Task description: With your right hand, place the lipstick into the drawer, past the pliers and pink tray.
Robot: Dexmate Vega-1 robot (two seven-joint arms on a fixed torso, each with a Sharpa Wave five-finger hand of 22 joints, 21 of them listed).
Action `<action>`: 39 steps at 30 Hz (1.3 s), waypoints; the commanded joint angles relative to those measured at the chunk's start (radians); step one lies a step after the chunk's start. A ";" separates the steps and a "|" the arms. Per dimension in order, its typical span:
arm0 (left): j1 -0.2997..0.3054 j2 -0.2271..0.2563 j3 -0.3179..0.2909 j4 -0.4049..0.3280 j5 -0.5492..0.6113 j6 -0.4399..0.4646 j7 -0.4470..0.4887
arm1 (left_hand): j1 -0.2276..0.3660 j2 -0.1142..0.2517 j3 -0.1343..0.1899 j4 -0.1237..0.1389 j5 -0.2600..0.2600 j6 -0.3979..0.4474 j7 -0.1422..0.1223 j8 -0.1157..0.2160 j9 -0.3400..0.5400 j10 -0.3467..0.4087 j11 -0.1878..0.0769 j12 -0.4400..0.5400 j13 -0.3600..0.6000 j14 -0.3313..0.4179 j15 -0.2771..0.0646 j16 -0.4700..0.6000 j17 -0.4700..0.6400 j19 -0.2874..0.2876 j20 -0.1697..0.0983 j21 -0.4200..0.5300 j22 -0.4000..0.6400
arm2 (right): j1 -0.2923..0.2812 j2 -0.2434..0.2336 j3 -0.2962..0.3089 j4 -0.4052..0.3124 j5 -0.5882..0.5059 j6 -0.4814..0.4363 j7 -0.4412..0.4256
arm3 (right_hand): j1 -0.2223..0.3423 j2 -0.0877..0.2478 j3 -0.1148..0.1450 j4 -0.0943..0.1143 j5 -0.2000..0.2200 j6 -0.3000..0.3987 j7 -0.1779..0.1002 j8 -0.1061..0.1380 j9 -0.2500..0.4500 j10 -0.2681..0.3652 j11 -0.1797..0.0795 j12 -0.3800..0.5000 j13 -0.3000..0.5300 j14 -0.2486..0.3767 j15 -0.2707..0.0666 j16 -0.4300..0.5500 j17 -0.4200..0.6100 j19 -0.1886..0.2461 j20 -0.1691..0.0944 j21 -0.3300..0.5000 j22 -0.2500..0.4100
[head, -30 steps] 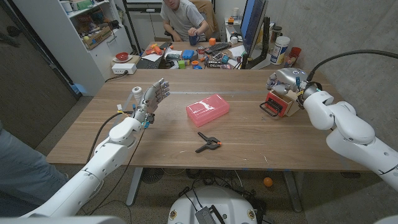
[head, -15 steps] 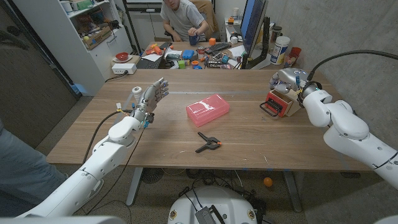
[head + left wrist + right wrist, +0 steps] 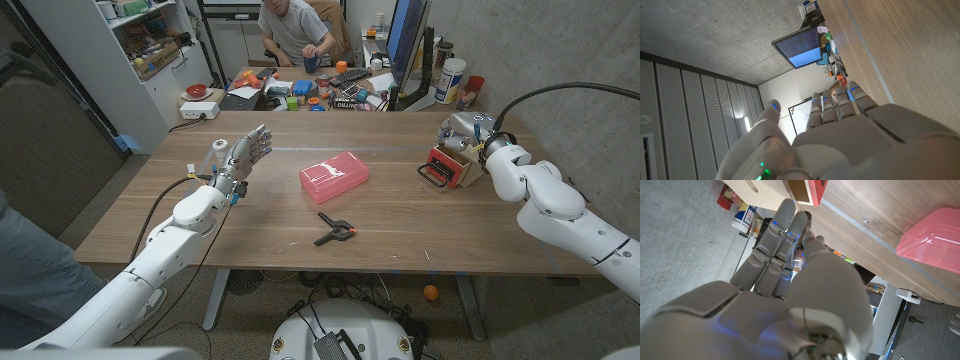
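My right hand [image 3: 462,128] hovers over the small wooden box at the table's right side, whose red drawer [image 3: 446,166] is pulled out toward the middle. In the right wrist view the fingers and thumb of that hand [image 3: 790,255] are pressed together, and a small dark tip, seemingly the lipstick [image 3: 808,216], pokes out between them, close to the red drawer [image 3: 814,190]. The pink tray [image 3: 333,177] lies in the middle of the table, with the black and orange pliers [image 3: 335,230] in front of it. My left hand [image 3: 245,158] stands raised at the left, fingers apart, holding nothing.
A cluttered desk with a monitor [image 3: 405,40] and a seated person [image 3: 295,30] lies beyond the far edge. Shelves [image 3: 150,45] stand at the back left. Bottles and cups [image 3: 452,80] sit behind the drawer box.
My right hand has shifted slightly further right and back over the drawer box. The left hand, tray and pliers have not moved.
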 commanded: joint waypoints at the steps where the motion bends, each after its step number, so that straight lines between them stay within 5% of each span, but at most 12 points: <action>1: -0.002 0.003 0.002 -0.006 -0.003 0.003 -0.003 | -0.004 0.001 -0.001 -0.005 0.004 -0.001 -0.004 -0.002 0.003 -0.005 0.001 -0.001 0.000 -0.008 0.005 -0.001 0.002 -0.007 0.001 -0.002 0.004 | 0.026 -0.003 -0.021 0.059 0.025 0.004 -0.015 | 0.000 0.005 0.000 0.003 0.006 0.006 -0.010 0.002 0.003 0.136 -0.107 0.007 0.003 0.012 -0.021 -0.002 0.006 -0.003 -0.011 0.010 0.003; 30: -0.021 -0.005 0.018 0.009 0.000 0.032 0.002 | -0.006 0.002 -0.001 -0.009 0.004 0.001 -0.004 0.000 0.004 -0.008 -0.001 0.000 -0.001 -0.010 0.007 0.000 0.002 -0.008 0.001 -0.006 0.004 | 0.087 0.007 -0.091 0.142 0.039 -0.007 0.006 | -0.005 0.003 -0.001 0.004 0.006 0.002 -0.013 0.000 0.003 0.131 -0.109 0.001 0.007 0.012 -0.019 -0.016 0.016 -0.013 -0.010 0.026 0.002; 39: -0.031 -0.011 0.024 0.021 0.003 0.034 -0.006 | -0.007 0.002 -0.001 -0.011 0.004 0.001 -0.004 0.000 0.004 -0.006 -0.003 0.001 -0.001 -0.010 0.006 0.001 0.002 -0.008 0.002 -0.007 0.004 | 0.080 0.003 -0.093 0.122 0.020 -0.045 0.008 | -0.139 -0.044 -0.046 0.053 0.005 -0.165 -0.050 -0.074 -0.001 -0.015 -0.110 -0.066 0.017 -0.045 0.000 -0.084 0.020 -0.053 0.026 0.055 -0.013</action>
